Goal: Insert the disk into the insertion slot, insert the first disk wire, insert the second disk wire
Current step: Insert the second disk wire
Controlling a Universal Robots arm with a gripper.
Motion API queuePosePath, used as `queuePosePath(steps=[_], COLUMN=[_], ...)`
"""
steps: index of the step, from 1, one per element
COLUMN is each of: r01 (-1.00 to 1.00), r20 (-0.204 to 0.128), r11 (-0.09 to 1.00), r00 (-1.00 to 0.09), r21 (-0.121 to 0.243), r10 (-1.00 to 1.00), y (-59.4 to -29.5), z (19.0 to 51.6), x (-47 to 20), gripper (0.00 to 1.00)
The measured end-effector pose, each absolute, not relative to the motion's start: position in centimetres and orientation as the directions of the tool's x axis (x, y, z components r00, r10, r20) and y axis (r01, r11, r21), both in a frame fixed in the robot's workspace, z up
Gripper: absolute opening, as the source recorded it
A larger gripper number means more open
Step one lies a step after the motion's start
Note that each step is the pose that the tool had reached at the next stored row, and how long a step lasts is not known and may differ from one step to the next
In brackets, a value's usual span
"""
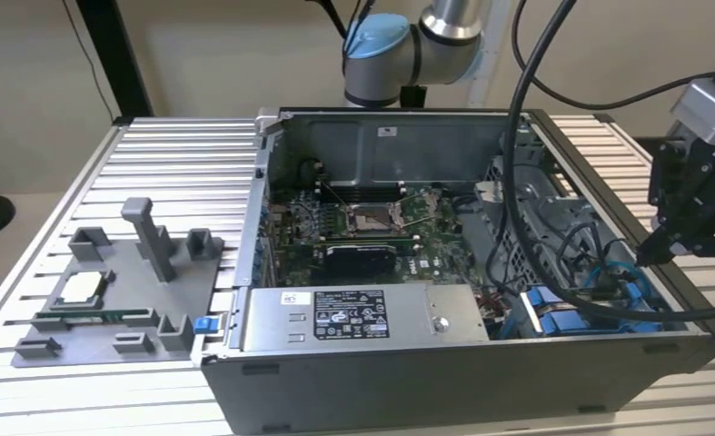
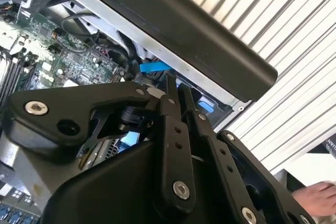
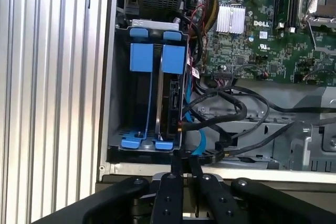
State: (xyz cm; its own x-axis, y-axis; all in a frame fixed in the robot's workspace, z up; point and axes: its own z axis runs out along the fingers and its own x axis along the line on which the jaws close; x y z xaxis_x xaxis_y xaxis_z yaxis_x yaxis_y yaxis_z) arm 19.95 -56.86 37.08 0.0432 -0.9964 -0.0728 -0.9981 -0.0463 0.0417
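**Claw closed above the drive bay corner**

The black claw (image 3: 182,162) has its fingers pressed together, with nothing visibly between them, poised over the open grey computer case (image 1: 454,372) at about 3 o'clock in the exterior view. Just beyond its tips sits the grey metal insertion slot (image 3: 116,129) with blue rails; the disk in its bright blue carrier (image 3: 172,59) stands seated inside. Black cables (image 3: 226,111) and a blue cable (image 3: 200,142) run beside it, above the ribbed aluminium tabletop (image 1: 175,154)

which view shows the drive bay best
The first wrist view: it looks straight into the drive bay, showing its blue clips, the disk seated on edge, and cables plugged beside it. The exterior view shows the bay small in the case's corner, crossed by cables. The second wrist view gives blue glimpses past the tool.
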Motion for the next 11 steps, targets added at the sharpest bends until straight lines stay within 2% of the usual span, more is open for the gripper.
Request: queuePosePath(steps=[6,11], r01=[-0.998,-0.998], r20=[-0.074,-0.074], r11=[-0.046,-0.046], r00=[0.043,0.044], r21=[0.042,0.036], r10=[-0.996,-0.996], y=[-56.9,-56.9], z=[37.2,39.0], x=[19.9,19.2], gripper=[0.00,0.00])
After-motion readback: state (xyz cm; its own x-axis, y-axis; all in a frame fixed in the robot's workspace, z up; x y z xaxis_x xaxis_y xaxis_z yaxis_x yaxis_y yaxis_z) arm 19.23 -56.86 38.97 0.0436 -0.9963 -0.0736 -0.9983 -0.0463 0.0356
